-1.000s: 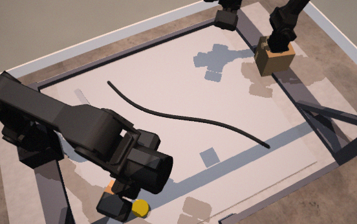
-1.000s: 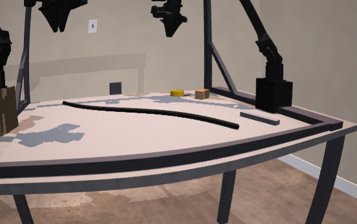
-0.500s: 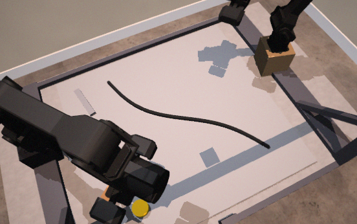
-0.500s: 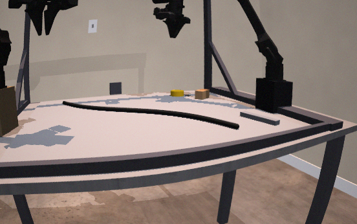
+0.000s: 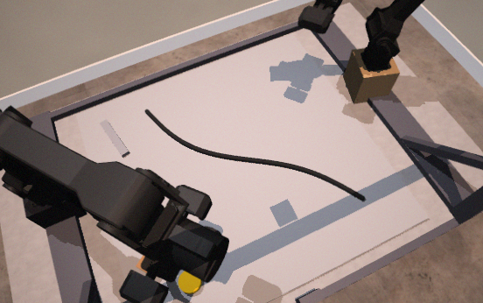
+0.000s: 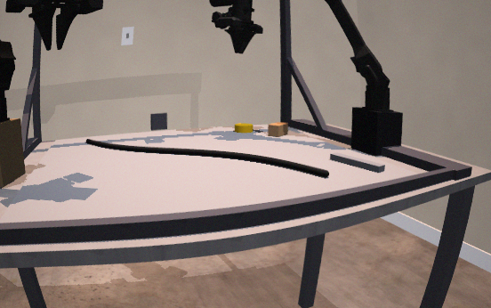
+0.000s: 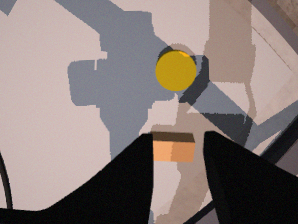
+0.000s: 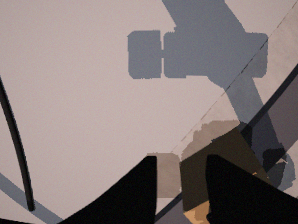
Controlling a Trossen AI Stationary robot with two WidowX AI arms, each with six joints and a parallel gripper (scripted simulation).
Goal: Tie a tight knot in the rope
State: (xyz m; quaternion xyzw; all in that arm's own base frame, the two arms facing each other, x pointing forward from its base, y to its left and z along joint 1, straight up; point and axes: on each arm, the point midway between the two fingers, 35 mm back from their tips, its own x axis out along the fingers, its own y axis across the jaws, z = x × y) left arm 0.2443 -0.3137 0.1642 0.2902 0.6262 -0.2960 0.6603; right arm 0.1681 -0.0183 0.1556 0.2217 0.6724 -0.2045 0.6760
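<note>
Long axis of rope [image 5: 251,160] [image 6: 196,152] [image 7: 5,181] [image 8: 19,145] passes yellow disc [image 5: 189,282] [image 6: 244,128] [image 7: 176,71] well apart; left gripper [image 5: 171,245] [image 6: 240,52] [image 7: 180,133], above disc, perhaps nearer than right gripper [image 5: 316,19] [image 6: 53,48] [image 8: 181,165]; both fingers' pairs slightly apart, unloaded.

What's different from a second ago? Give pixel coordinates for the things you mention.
In the exterior view the right gripper [image 5: 321,18] [image 6: 53,47] [image 8: 181,165] moved left and slightly down; the left gripper [image 5: 164,258] [image 6: 240,52] [image 7: 178,142] eased slightly right and down. Nothing was grasped or released. The rope [image 5: 249,160] [image 6: 196,152] [image 7: 6,182] [image 8: 19,145] stayed put, unknotted.
</note>
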